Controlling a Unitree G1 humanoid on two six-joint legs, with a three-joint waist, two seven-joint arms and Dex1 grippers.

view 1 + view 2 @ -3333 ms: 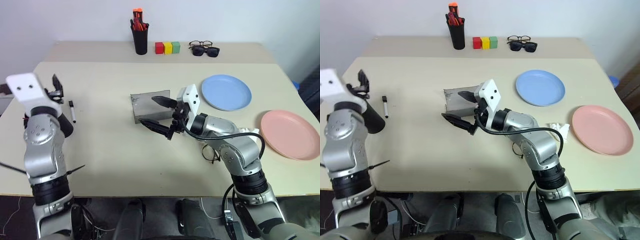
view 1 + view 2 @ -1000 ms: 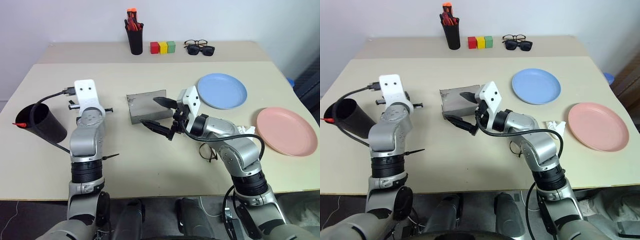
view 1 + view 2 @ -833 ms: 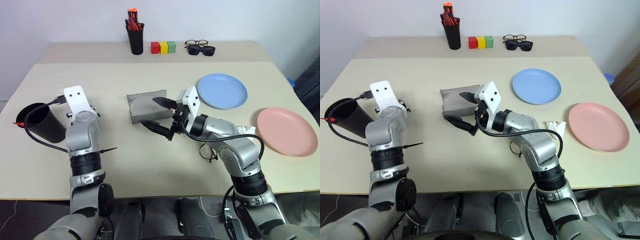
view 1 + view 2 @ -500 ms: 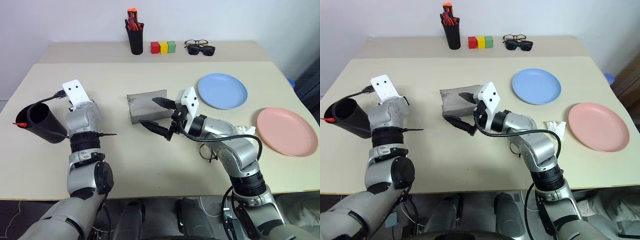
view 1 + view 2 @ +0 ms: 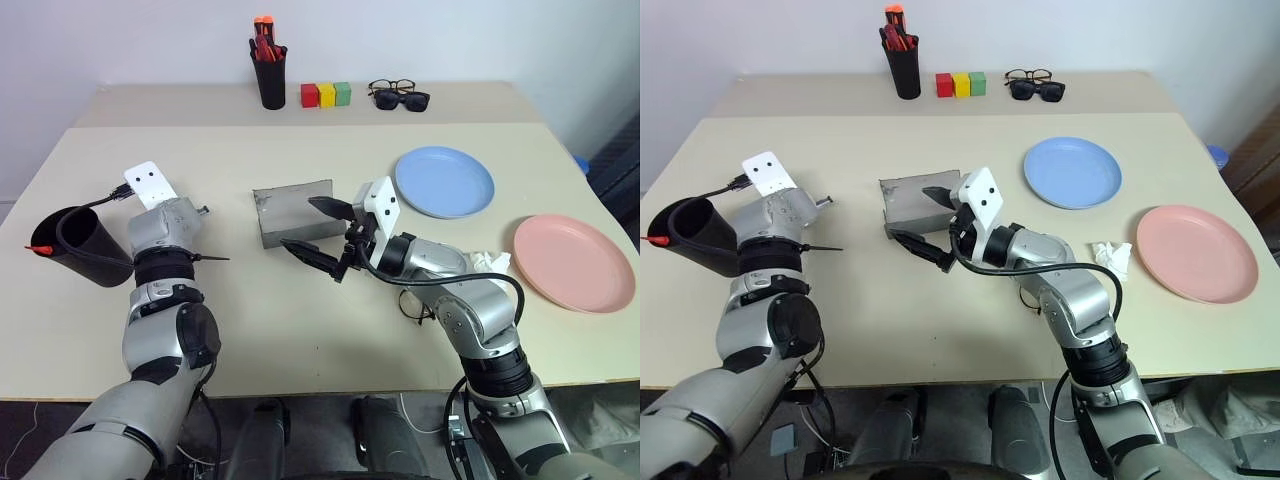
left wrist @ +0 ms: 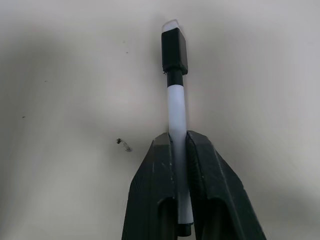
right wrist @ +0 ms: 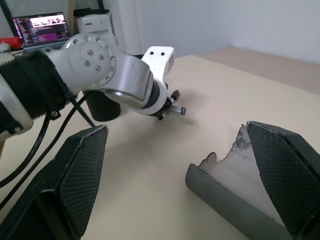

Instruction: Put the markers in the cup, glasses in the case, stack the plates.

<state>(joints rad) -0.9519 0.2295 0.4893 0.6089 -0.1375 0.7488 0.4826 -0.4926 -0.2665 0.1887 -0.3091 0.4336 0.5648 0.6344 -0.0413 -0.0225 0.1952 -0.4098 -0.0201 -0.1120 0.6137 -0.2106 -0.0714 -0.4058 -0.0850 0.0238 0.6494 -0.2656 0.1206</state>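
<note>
My left gripper [image 6: 177, 137] is shut on the white marker [image 6: 176, 102] with the black cap, just over the table at the left [image 5: 197, 211]. The black cup [image 5: 88, 245] stands left of that hand, and a red marker end [image 5: 38, 247] pokes out at its left side. The grey case [image 5: 293, 212] lies open mid-table. My right gripper [image 5: 316, 232] hangs open just in front of it, nothing between its fingers. The wire-frame glasses [image 5: 420, 306] lie partly hidden under my right forearm. The blue plate [image 5: 445, 183] and the pink plate [image 5: 575, 262] sit apart at the right.
At the back stand a narrow black pen cup [image 5: 270, 78] with red-orange pens, three coloured blocks [image 5: 325, 95], and black sunglasses with dark spectacles [image 5: 400, 97]. A crumpled white tissue [image 5: 488, 260] lies between my right arm and the pink plate.
My left hand came down and to the right, its wrist turning, and its fingers closed on the white marker. The right arm kept still.
</note>
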